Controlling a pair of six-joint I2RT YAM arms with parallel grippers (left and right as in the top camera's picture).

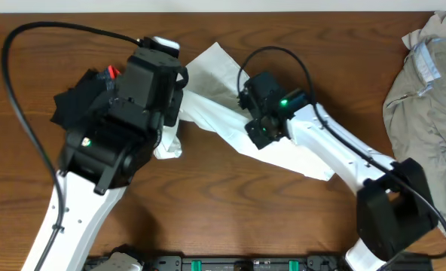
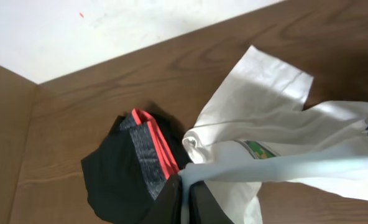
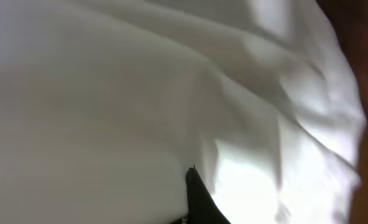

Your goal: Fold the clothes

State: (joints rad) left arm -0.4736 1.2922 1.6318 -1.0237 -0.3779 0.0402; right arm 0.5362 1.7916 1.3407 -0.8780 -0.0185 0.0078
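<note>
The white T-shirt (image 1: 298, 154) lies crumpled across the middle of the table and runs between both grippers. My left gripper (image 1: 175, 114) is shut on a bunched edge of it; the left wrist view shows the jaws (image 2: 185, 190) pinching the white cloth (image 2: 258, 93), raised off the wood. My right gripper (image 1: 259, 129) sits on the shirt's middle. In the right wrist view white cloth (image 3: 109, 93) fills the frame, with one dark fingertip (image 3: 193, 186) showing, closed into the fabric. The black garment with a grey-and-red band (image 2: 131, 165) lies under my left arm (image 1: 76, 105).
The khaki-beige garment (image 1: 426, 98) lies in a heap at the table's right edge. The brown wooden table (image 1: 230, 218) meets a white wall at the back. Black cables loop above both arms.
</note>
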